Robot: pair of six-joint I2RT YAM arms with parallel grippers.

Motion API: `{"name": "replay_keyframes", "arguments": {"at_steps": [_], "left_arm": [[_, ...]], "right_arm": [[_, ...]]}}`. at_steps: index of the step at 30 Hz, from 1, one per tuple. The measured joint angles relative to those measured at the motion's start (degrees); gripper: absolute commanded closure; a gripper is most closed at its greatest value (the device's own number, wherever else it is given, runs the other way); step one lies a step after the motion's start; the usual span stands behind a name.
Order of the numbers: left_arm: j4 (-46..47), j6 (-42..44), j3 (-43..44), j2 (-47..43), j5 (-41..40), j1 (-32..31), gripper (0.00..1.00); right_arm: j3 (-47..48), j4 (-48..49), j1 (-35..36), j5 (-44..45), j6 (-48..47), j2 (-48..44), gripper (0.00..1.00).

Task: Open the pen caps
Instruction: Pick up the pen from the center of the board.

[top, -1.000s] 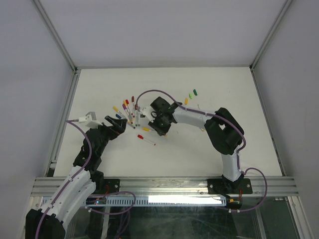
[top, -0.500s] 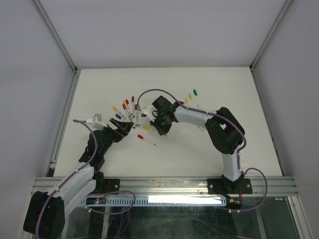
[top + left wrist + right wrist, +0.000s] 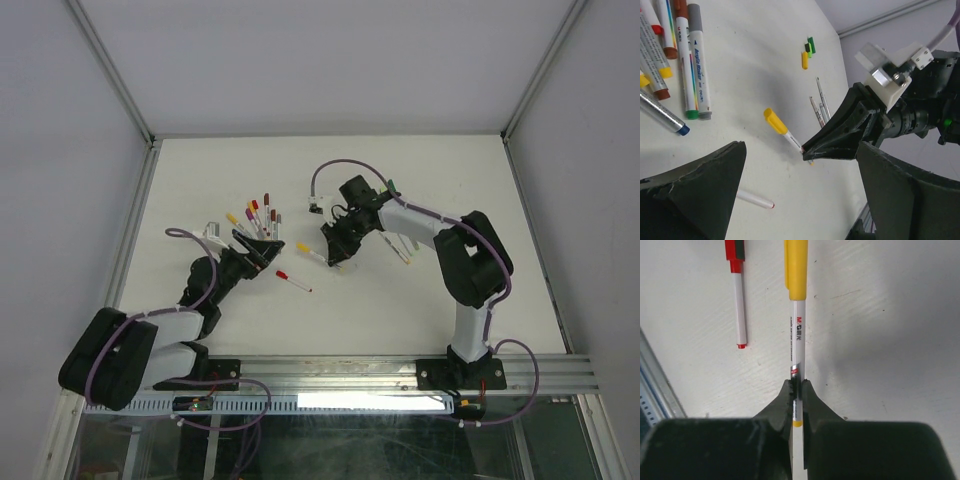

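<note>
The right fingers are pinched on the white barrel of a pen near its tail. Its yellow cap is fitted on the far end, pointing away from them over the bench. The left fingers stand spread wide and hold nothing, with that cap ahead of their gap and a red-capped pen lying nearby.

Loose caps: 3. Bare barrels: about 3. Lone capped pens: 2, yellow pen and red pen. Pile: roughly 8 pens.
</note>
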Motion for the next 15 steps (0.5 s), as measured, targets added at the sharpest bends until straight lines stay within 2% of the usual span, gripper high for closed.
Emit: {"name": "replay_keyframes", "arguments": {"at_steps": [7, 15], "left_arm": [[12.61, -1.42, 3.52, 14.51, -0.5, -3.41, 0.06], [24.7, -4.66, 9.77, 32.28, -3.67, -7.08, 0.19]], "right_arm": [[-0.39, 1.18, -3.93, -10.01, 3.78, 0.0, 1.0], [-0.66, 2.27, -4.98, -17.09, 6.86, 0.0, 1.0]]}}
